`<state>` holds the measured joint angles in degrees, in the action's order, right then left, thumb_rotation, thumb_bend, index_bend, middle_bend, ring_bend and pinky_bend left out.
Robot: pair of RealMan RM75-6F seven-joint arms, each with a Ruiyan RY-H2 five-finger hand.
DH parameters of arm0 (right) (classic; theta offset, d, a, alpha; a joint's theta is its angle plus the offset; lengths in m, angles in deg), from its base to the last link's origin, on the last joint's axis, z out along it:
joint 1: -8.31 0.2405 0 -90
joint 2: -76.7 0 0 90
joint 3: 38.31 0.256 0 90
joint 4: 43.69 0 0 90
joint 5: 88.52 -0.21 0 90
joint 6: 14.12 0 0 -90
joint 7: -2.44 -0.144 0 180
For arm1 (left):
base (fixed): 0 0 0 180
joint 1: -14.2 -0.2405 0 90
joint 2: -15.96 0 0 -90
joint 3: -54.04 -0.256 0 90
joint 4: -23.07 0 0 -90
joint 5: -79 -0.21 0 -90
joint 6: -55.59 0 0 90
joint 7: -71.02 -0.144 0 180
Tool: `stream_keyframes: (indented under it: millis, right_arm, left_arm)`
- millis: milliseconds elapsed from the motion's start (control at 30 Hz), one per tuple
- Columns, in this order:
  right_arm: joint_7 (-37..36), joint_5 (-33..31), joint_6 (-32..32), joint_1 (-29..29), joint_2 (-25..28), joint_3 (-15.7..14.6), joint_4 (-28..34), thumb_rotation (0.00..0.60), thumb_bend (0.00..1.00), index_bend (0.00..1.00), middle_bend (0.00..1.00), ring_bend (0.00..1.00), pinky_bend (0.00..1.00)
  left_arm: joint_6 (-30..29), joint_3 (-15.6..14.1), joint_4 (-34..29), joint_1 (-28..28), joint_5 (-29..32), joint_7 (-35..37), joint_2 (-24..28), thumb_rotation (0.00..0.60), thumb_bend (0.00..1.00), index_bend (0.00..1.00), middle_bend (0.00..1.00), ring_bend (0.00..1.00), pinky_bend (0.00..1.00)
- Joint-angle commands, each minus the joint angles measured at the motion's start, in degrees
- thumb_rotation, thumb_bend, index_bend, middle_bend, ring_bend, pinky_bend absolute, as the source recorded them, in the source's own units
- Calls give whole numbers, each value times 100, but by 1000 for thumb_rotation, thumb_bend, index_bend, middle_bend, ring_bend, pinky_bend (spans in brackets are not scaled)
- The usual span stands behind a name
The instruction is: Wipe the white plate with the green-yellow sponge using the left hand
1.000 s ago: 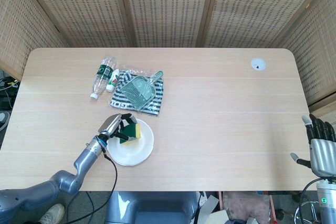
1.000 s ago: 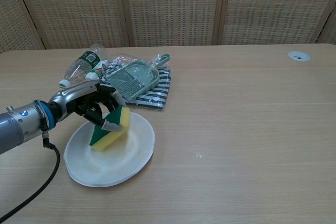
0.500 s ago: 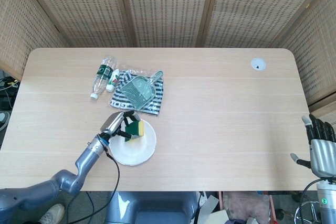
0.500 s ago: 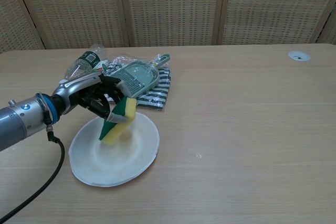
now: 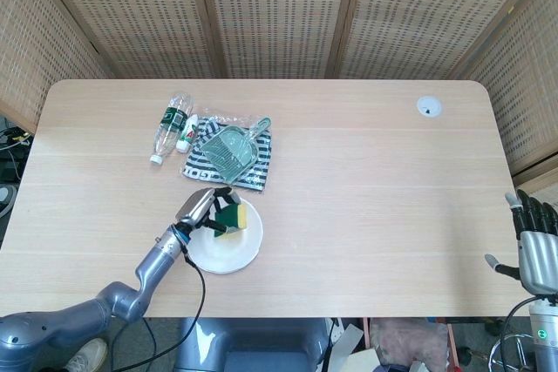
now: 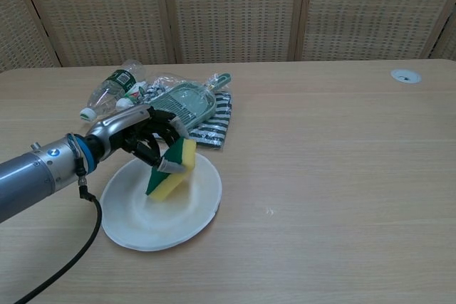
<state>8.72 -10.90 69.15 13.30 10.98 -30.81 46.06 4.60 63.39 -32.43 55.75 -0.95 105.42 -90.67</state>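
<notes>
Change since 1 s ago: left robot hand [image 6: 146, 140] and green-yellow sponge [image 6: 173, 169] have travelled toward the far right part of the white plate [image 6: 187, 217]; the plate itself has slid a little to the right on the bench [image 6: 342, 176].
Left robot hand state: fingers closed around the upper, green end of the sponge; the sponge is held.
Right robot hand state: right robot hand [image 5: 534, 243] stands off the right bench edge in the head view, fingers apart, holding nothing.
Sponge location: over the far half of the plate, lower yellow corner at or touching the plate surface; contact cannot be confirmed.
Sponge orientation: tilted on edge, long axis running from upper right, at the fingers, down to lower left in the chest view; green face toward the robot hand, yellow face away from it.
Key relation: sponge projects right and downward from the left robot hand; plate centre lies below and nearer the robot than the sponge.
Nearer arm: left, already on the work; right is well apart.
Plate location: near left part of the bench, just in front of the striped cloth [image 6: 214, 129].
Adjacent items: green scoop [image 6: 184, 106] on the cloth, plastic bottle [image 6: 108, 90] beside it.
Judged step: wiping stroke in progress.
Judged risk: further pushing may slide the plate again.
</notes>
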Motion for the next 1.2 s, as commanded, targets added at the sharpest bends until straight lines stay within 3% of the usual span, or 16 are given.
stream_keyframes:
  millis: [33,233,600,767,933,1200]
  right_arm:
    - [-2,13,8,-3,4,-5,10,600,0,0,0,0,0]
    - [33,23,-15,13,-7,-14,11,600,0,0,0,0,0]
    - [-19,-7,-23,9,8,1,-4,600,0,0,0,0,0]
    - [-38,5,-8,-1,23,-3,13,600,0,0,0,0,0]
    - [-26,32,0,-4,22,-18,26,600,0,0,0,0,0]
    - [-21,43,-23,13,20,-22,24,600,0,0,0,0,0]
  left_arm:
    - [-123,129,-158,64,-35,-40,128,600,3,531,495,385,493]
    - [181,223,-116,223,210,-360,49,600,3,531,495,385,493]
    - [468,83,412,256,343,-488,-378,600,2,531,495,385,493]
    - [282,82,239,217,219,-350,-277,600,3,531,495,385,493]
    - [72,334,-102,263,249,-307,-34,600,3,531,495,385,493]
    - [442,301,-23,313,518,-530,-137,600,3,533,496,385,494]
